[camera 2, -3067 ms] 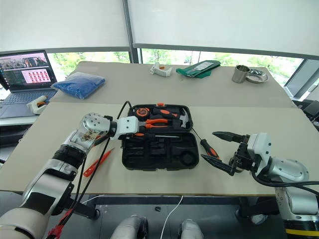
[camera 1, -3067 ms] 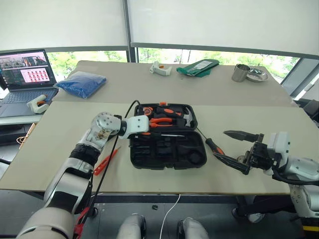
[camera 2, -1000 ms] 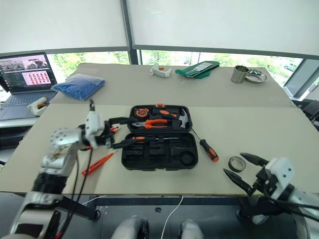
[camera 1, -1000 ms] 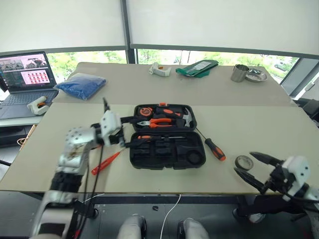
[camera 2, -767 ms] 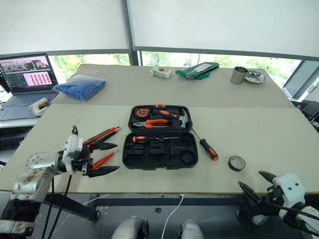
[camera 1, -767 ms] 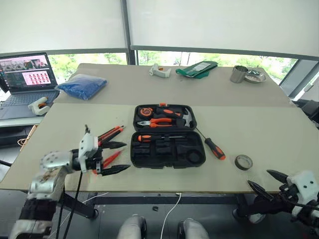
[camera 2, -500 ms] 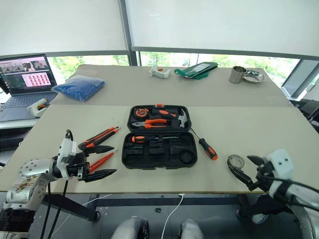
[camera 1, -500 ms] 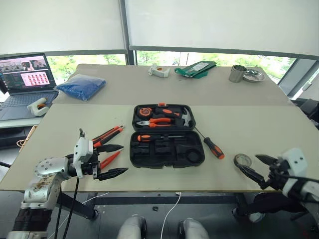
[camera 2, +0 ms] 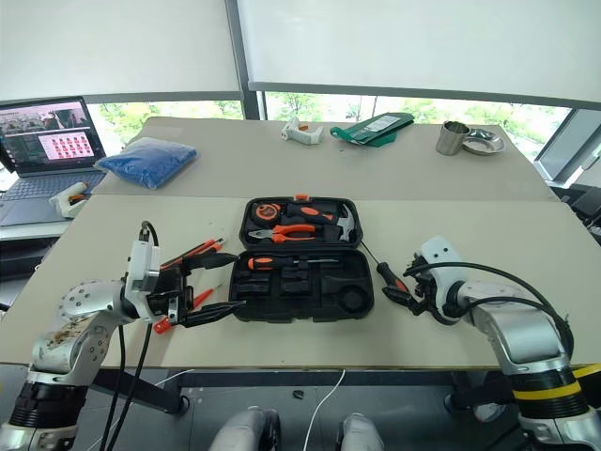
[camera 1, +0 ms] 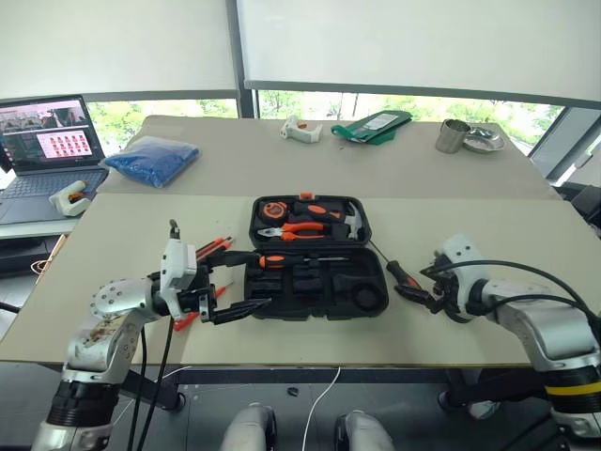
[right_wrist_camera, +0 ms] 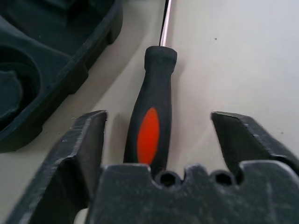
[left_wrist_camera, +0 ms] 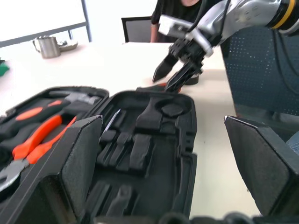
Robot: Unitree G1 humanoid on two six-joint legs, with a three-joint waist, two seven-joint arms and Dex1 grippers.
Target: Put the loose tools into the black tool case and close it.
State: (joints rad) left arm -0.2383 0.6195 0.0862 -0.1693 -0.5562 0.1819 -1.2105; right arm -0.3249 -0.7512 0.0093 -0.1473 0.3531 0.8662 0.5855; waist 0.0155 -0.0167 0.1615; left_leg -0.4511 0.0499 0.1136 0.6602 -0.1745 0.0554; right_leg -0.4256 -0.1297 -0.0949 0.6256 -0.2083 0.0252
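On the near table the black tool case (camera 1: 315,259) lies open, and no brand or lettering on it can be read from where I stand. Its far half holds orange-handled pliers (camera 1: 299,228), a hammer (camera 1: 350,221) and a tape measure (camera 1: 274,209); its near half has one orange-and-black screwdriver (camera 1: 296,259) seated along the hinge side, with the other moulded recesses bare. Just right of the case a second screwdriver (right_wrist_camera: 152,119) lies on the table, and the right gripper (camera 1: 420,284) straddles its handle, fingers partly spread on either side without touching it. Left of the case, the left gripper (camera 1: 239,282) points at the near half with its fingers spread wide and nothing between them; the utility knife (camera 2: 192,251) and the thin orange tester screwdriver (camera 2: 178,312) lie on the table beside it. On the far table a metal cup (camera 1: 454,136) stands by a shallow metal dish (camera 1: 485,141); whether either holds anything I cannot tell. A laptop (camera 1: 45,146) at the far left shows small thumbnails, too tiny to read.
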